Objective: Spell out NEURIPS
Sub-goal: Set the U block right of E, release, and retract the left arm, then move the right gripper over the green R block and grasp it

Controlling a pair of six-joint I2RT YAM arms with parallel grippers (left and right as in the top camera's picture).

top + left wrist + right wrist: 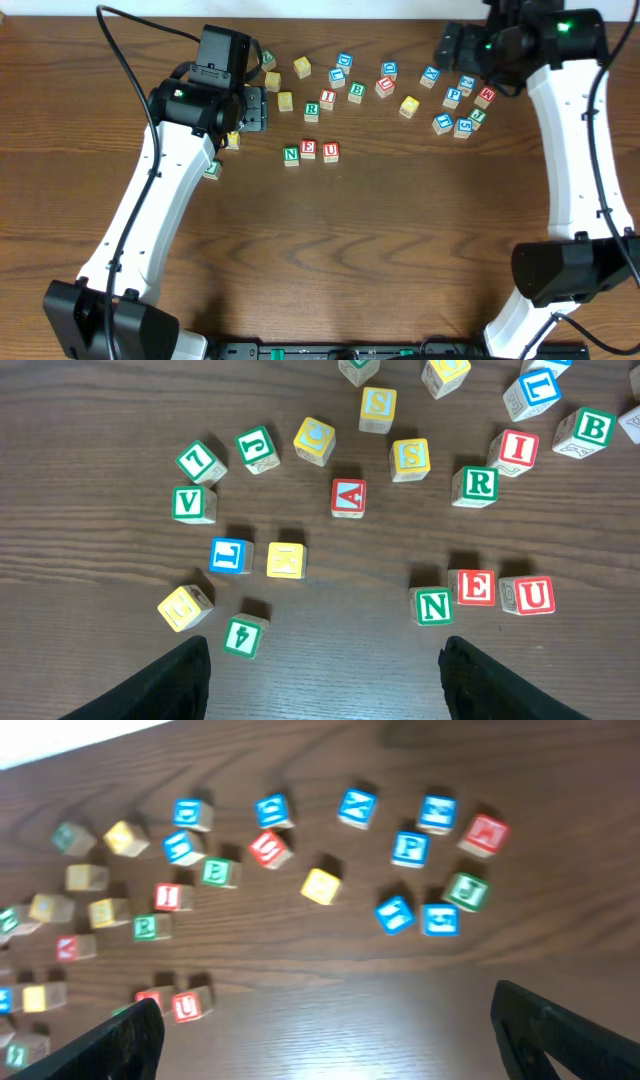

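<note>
Letter blocks N (291, 155), E (309, 149) and U (331, 151) stand in a row mid-table; the left wrist view shows the same N (433, 606), E (475, 587) and U (533, 595). Green R (312, 109) (480, 483) and red I (327, 99) (517, 449) lie just behind the row. Two yellow S blocks (410, 455) (378, 403) lie further left. A blue P (453, 97) (410, 848) sits in the right cluster. My left gripper (256, 108) (325, 650) is open and empty, above the table left of the row. My right gripper (447, 42) (325, 1015) is open and empty, high at the back right.
Loose blocks are scattered along the back: green B (594, 427), red A (348, 497), yellow C (314, 440), green V (193, 503), blue L (231, 555). A right cluster holds a green J (465, 890) and a yellow block (409, 106).
</note>
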